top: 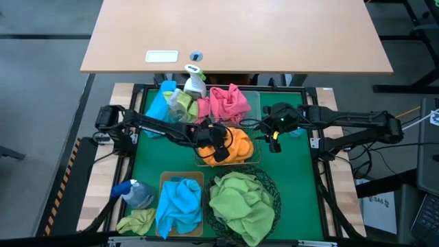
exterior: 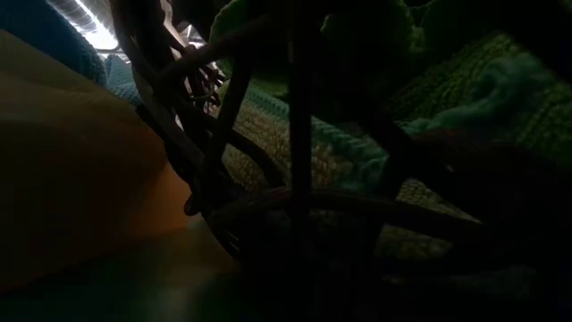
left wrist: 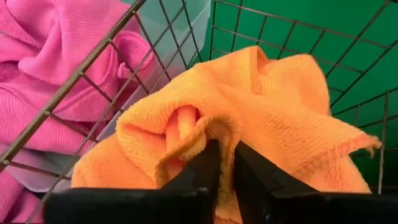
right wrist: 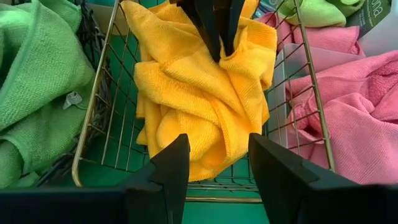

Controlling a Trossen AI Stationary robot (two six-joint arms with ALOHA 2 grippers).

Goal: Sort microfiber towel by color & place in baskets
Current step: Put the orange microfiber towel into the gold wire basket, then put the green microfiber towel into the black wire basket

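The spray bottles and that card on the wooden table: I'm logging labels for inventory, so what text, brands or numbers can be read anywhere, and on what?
Nothing can be read in full.
"BO": dark label at the right wrist view's edge, cut off; the rest is out of frame.
White card on the wooden table: too small to read.
Spray bottle by the pink towels: no legible print.
Blue spray bottle: no legible print.

low view dark, basket wires (exterior: 295,134) blocking it

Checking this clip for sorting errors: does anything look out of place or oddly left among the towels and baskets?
Mostly tidy: orange towel in the wire basket, pink towels in the clear bin. Odd ones: a yellow-green towel lies loose on the mat beside the tan bin, and a mixed blue-green heap sits unsorted. The left gripper pinches the orange towel.
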